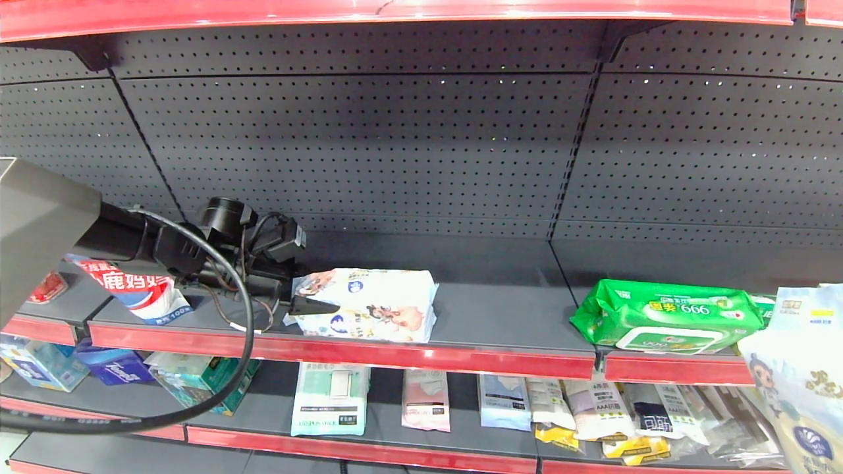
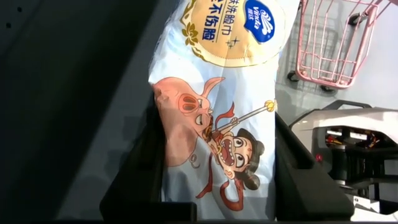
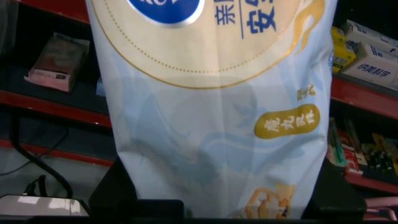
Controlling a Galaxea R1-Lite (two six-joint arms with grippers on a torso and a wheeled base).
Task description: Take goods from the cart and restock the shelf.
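Head view: left gripper [image 1: 309, 299] sat over the middle shelf [image 1: 500, 309], at the left end of the cartoon-print pack [image 1: 372, 306]. That pack lay flat on the shelf deck, close to the red front edge, long side running along the shelf. One black finger [image 1: 315, 306] crossed its near-left corner. The other was hidden behind the pack, so the grip was not readable from there

Left wrist view settled it: the left gripper [image 2: 216, 124] had the cartoon-print pack [image 2: 217, 68] running lengthwise between its jaws. Both fingers [image 2: 134, 177] touched the pack's long sides with no gap on either side. Jaws were closed onto the pack at about its full width. This view added the pink cart [image 2: 336, 43] standing on the floor beyond the pack's far end

Right wrist view: right gripper [image 3: 224, 183] was clamped on the white pack [image 3: 217, 106]. The pack stood upright between the jaws, a black finger [image 3: 115, 193] against each lower side, its body spreading wider than the jaws above them. Red-edged lower shelves showed behind it

Head view placed that white pack [image 1: 800, 382] in the air in front of the shelving at the right edge, below and right of the green wipes pack [image 1: 665, 319]. The green wipes pack lay flat in the right bay of the same shelf, well apart from the cartoon-print pack
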